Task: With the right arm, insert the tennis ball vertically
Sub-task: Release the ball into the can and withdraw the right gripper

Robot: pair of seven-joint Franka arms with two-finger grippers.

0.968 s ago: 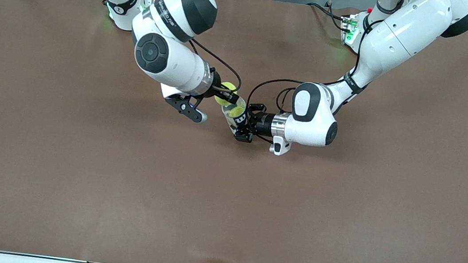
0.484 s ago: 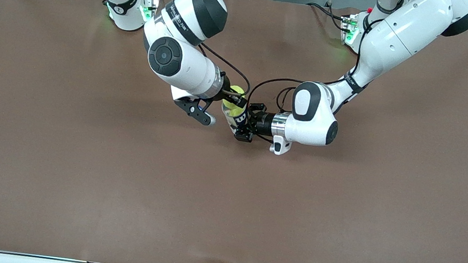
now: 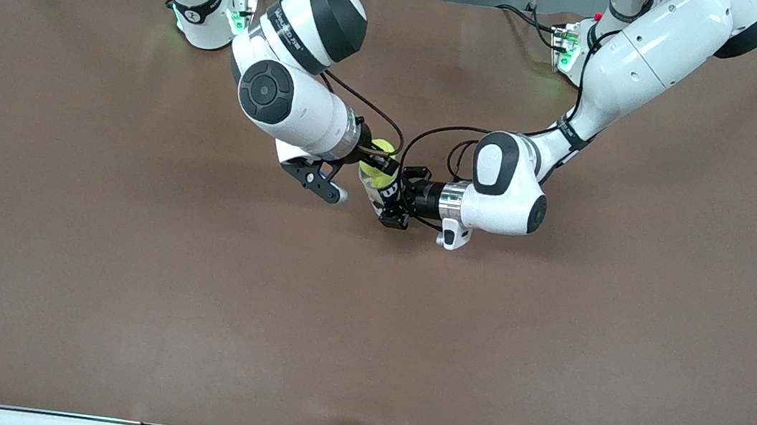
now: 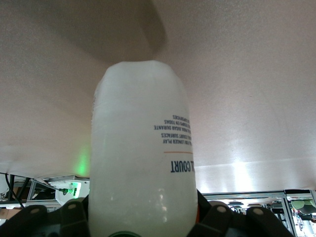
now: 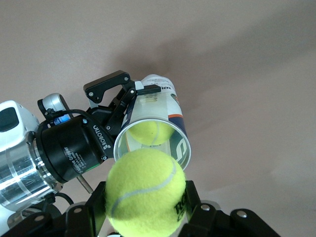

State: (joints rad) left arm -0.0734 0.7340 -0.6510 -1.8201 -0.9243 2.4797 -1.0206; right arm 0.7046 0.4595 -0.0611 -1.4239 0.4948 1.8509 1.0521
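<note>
Brown tabletop (image 3: 122,297) across whole front view, aluminium frame and cables along edges.

Front view: right arm (image 3: 284,96) reaching from its base toward table centre; right gripper (image 3: 379,158) clamped on tennis ball (image 3: 378,152), poised right over mouth of clear can (image 3: 381,188). Ball at can rim, touching or just above, can't tell which. Left arm (image 3: 507,192) coming in sideways from its end; left gripper (image 3: 395,204) shut round can's side, holding it roughly upright w/ mouth up, near table centre. Second ball (image 3: 380,182) seen as yellow-green patch inside can. Can't tell from this view whether can's base rests on table.

Left wrist view: can (image 4: 142,153) filling frame, frosted white wall w/ small dark print and word "COURT", gripped betw. black finger mounts at frame edge. Pale table surface (image 4: 256,74) around it. Fingertips hidden by can.

Right wrist view: tennis ball (image 5: 145,193) close up, pinched betw. black fingers (image 5: 190,205) on both sides. Just past it, open can mouth (image 5: 150,140) facing camera, 2nd ball (image 5: 153,132) lying just inside. Left gripper (image 5: 132,98) closed on can wall near mouth, w/ black wrist body alongside. Held ball outside can, not yet past rim.
</note>
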